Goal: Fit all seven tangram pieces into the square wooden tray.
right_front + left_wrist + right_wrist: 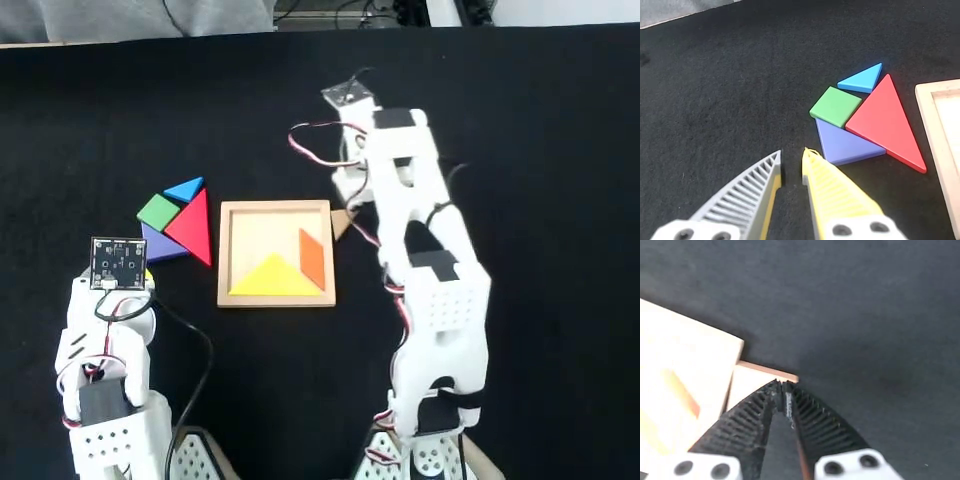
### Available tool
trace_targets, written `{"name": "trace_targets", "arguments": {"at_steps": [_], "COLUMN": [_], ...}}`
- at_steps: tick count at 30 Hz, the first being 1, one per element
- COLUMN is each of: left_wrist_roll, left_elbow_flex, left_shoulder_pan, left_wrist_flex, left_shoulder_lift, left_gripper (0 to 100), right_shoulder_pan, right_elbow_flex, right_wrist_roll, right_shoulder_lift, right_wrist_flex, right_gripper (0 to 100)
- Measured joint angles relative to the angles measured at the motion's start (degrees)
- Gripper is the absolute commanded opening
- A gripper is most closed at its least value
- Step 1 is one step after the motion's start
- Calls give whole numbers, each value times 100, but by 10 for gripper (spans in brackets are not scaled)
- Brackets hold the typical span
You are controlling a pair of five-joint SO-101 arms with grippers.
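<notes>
Two pieces already lie in the tray (224, 250): a yellow triangle (272, 277) along its near edge and an orange piece (312, 257) against its right side. Four more sit in a cluster left of the tray: a blue triangle (185, 188), a green square (157, 211), a red triangle (193, 228) and a purple piece (160, 245). The seventh, a tan piece (747, 385), lies just outside the tray's right edge, near its far corner.

The right gripper (782, 386) is over that tan piece. Its jaws are together, with the tips at the piece's edge. They do not actually pinch it. The left gripper (792, 155) hangs left of the tray, short of the purple piece, with its jaws a little apart and nothing between them.

The step in hand looks to be getting the tan piece into the tray. To do it well, the jaws should grip across the piece's thin edges, since a corner would slip. The piece should then be lifted clear of the rim before it crosses. It should be turned over the free far half of the tray and set down flat. It must not nudge the orange piece out of place.

No brand, label or writing can be read anywhere.
</notes>
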Motion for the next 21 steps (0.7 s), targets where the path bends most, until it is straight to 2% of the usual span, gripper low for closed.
{"name": "trace_targets", "arguments": {"at_steps": [7, 15, 21], "left_wrist_roll": [0, 0, 0], "left_elbow_flex": [0, 0, 0], "left_shoulder_pan": [0, 0, 0], "left_wrist_flex": [0, 0, 0], "left_shoulder_lift": [0, 0, 0], "left_gripper": [80, 80, 80], "right_shoulder_pan": [-492, -536, -431], "right_elbow_flex": [0, 0, 0], "right_wrist_roll": [-70, -79, -70], "right_shoulder_lift": [0, 193, 202], "right_wrist_flex": [202, -123, 193], "right_gripper": [11, 11, 11]}}
